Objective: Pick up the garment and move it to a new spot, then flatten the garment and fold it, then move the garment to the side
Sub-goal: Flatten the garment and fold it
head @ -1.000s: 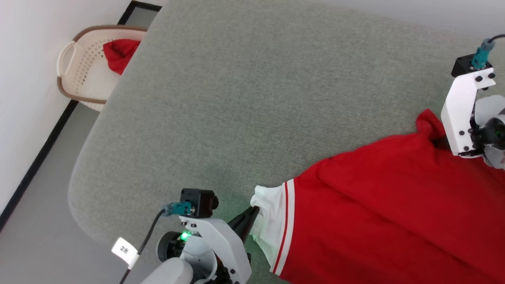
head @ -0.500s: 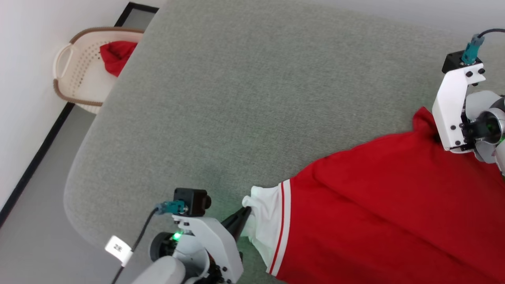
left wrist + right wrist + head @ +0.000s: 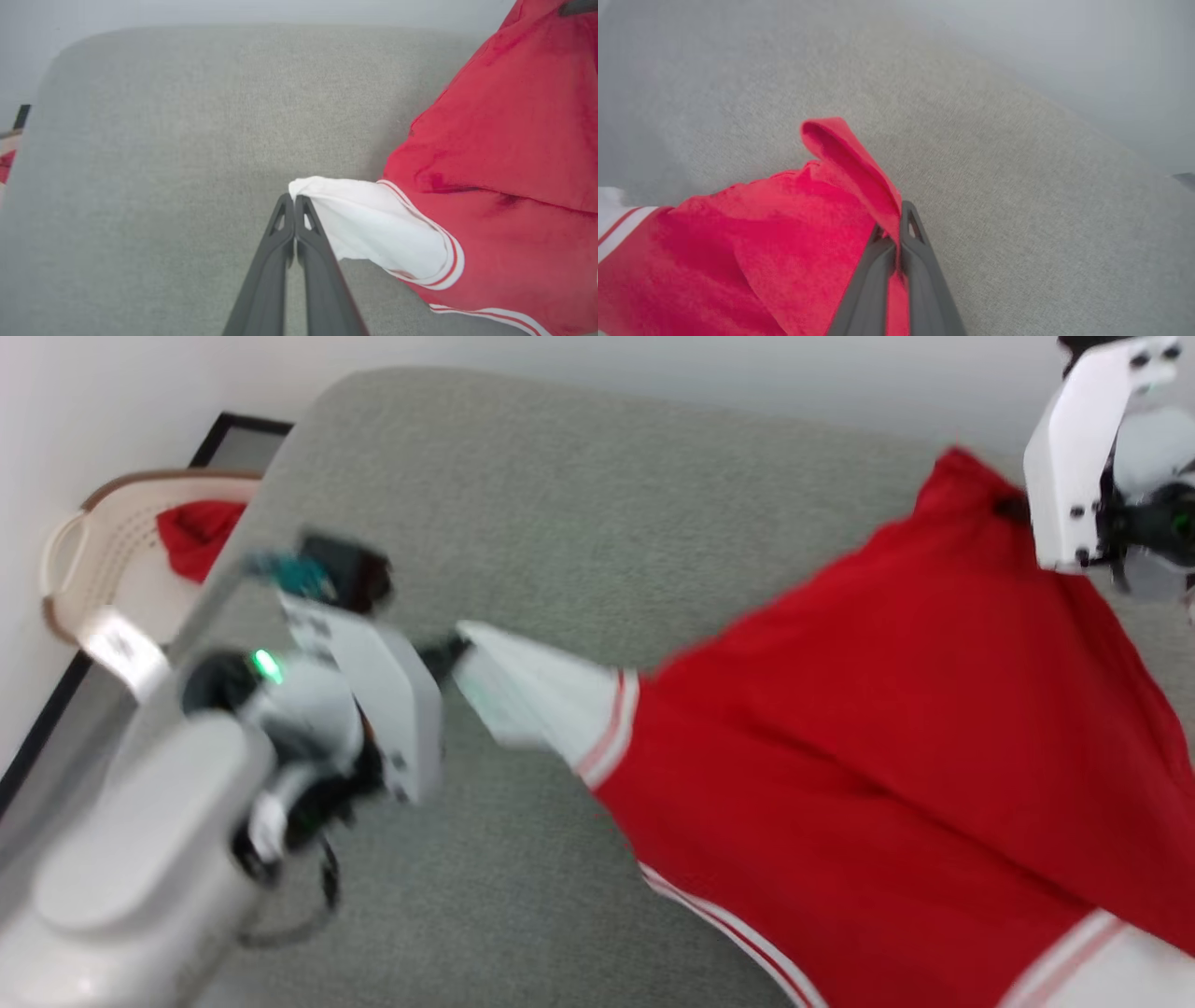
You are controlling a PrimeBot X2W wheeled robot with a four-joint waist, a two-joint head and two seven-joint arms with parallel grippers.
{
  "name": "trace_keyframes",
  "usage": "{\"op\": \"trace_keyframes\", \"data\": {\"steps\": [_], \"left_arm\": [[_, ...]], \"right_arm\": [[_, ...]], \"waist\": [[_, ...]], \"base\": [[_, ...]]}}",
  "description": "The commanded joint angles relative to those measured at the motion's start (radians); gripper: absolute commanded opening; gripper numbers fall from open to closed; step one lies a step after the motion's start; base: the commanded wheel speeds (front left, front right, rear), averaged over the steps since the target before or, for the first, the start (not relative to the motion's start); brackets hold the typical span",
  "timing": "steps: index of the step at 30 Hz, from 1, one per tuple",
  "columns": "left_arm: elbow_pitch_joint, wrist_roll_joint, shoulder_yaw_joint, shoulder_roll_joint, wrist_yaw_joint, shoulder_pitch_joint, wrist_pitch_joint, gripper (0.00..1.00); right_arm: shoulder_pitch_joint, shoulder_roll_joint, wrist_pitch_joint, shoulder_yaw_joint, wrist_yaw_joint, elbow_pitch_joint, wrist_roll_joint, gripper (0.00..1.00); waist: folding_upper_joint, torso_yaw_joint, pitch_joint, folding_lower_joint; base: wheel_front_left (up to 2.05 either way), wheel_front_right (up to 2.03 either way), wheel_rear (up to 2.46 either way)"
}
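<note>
We hold the garment [image 3: 868,709] at two points, and it spreads across the right half of the grey fabric-covered surface [image 3: 560,504], running from the middle of the head view up to the top right and down to the lower right corner. Its body is bright red, with a white sleeve end and thin white-and-red striped trim at the edges.

Our left forearm comes in from the lower left of the head view, blurred, with a green light at the wrist and the fingers pointing to the right. The left gripper [image 3: 294,199] is clenched, its two dark fingers pressed together on the tip of the white sleeve end, which is pulled into a point there.

Our right arm sits at the top right of the head view, where its white wrist bracket stands over the garment's far red corner. The right gripper [image 3: 899,221] is pinched onto that red corner, and a flap of red fabric rises above the fingertips.

We cannot tell whether the cloth between the two grips rests on the surface or hangs just clear of it.

A cream perforated laundry basket [image 3: 89,579] stands on the floor beyond the surface's left edge, with a plain red cloth [image 3: 191,537] in it.
</note>
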Motion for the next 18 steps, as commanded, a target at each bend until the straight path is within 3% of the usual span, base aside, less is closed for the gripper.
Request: {"op": "trace_keyframes", "data": {"steps": [1,9,18], "left_arm": [[0.017,0.005,0.013,0.017,-0.013,-0.056,0.027,0.00],[0.184,0.065,0.028,0.035,-0.088,-0.364,0.112,0.00],[0.456,0.169,0.026,-0.012,-0.155,-0.666,0.042,0.00]], "right_arm": [[-0.021,-0.002,-0.024,0.003,-0.001,-0.015,0.013,0.00],[-0.100,-0.016,-0.202,-0.014,-0.001,-0.044,0.009,0.00],[-0.201,0.014,-0.404,-0.066,-0.001,0.024,-0.060,0.00]], "waist": [[-0.0001,-0.048,-0.037,0.0000],[-0.0001,-0.123,-0.076,0.0000],[-0.0001,-0.209,-0.113,0.0000]], "base": [[0.00,0.00,0.00],[0.00,0.00,0.00],[0.00,0.00,0.00]]}}
